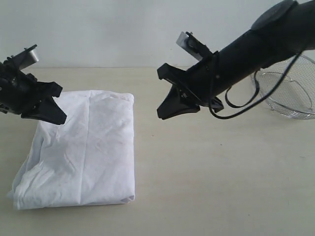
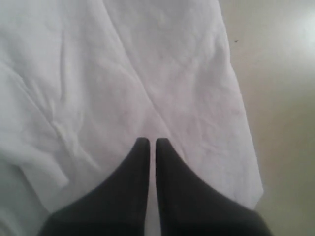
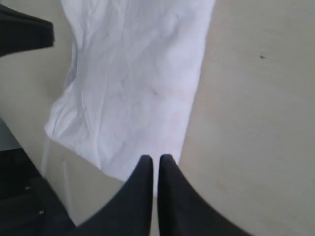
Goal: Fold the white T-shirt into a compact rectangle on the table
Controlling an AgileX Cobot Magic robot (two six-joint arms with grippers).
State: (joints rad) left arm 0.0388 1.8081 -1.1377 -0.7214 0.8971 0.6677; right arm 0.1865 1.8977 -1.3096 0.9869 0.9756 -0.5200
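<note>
- Shirt (image 1: 83,147): folded in a rough rectangle on the left half of the bench (image 1: 221,187). The near-left corner bulges loose, so the fold may slump open on you.
- Left tool (image 2: 148,142): tips together, holding nothing, above the shirt's far-left part. Lower it and you could drag the layers.
- Right tool (image 3: 156,158): tips together, holding nothing, near the shirt's edge. If you swing its arm, it may knock the basket (image 1: 290,93) at the far-right edge.

The folded white T-shirt (image 1: 83,147) lies on the table (image 1: 221,187) below the left gripper (image 1: 61,119); the right gripper (image 1: 161,115) hovers beside it, apart.
</note>
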